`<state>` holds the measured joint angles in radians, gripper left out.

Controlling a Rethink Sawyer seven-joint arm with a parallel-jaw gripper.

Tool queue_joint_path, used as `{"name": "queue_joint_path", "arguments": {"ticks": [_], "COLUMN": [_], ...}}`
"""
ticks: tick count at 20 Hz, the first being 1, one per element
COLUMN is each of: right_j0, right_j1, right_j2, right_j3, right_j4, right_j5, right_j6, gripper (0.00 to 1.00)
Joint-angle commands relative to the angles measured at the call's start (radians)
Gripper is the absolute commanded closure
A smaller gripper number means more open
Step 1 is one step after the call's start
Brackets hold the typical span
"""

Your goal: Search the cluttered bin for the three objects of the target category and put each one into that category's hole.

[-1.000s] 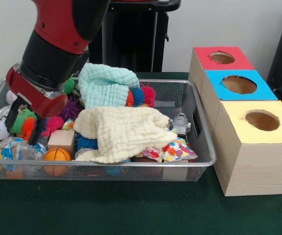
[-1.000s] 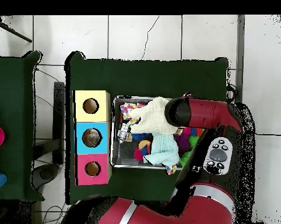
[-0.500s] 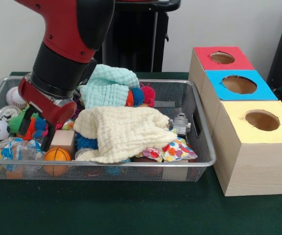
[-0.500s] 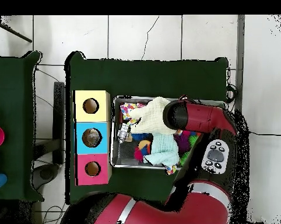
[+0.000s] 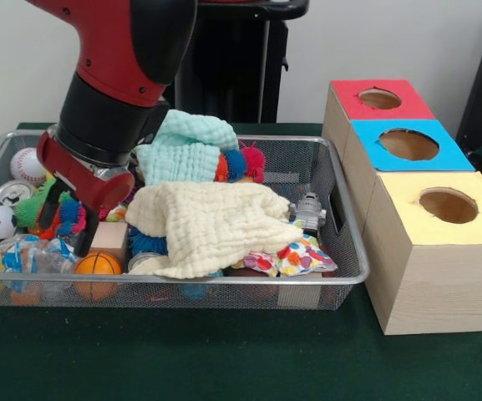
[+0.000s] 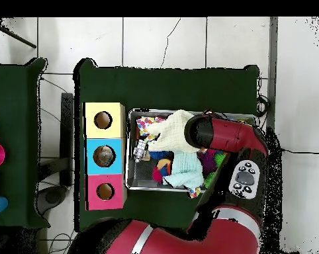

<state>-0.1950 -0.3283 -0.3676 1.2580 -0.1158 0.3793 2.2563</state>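
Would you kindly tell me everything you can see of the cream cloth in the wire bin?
The cream cloth is a soft, waffle-textured fabric, crumpled into a heap in the middle of the wire bin. It lies over other toys, hiding them partly. A mint cloth sits just behind it, and a patterned fabric piece pokes out beneath its front corner.

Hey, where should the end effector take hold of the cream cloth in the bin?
Grip the cream cloth at its raised, bunched middle, coming straight down from above. It lies draped over other items, so the crown stands clear while its edges hang among the clutter.

Bright, even room light; soft shadows, mild blur.
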Motion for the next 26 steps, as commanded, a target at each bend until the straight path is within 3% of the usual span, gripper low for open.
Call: {"name": "queue_joint_path", "arguments": {"ticks": [1,26], "right_j0": [0.012,0.014], "right_j1": [0.019,0.018], "right_j2": [0.021,0.027], "right_j3": [0.094,0.095], "right_j4": [0.050,0.067], "right_j5": [-0.031,-0.021], "right_j6": [0.206,0.166], "gripper": [0.00,0.00]}}
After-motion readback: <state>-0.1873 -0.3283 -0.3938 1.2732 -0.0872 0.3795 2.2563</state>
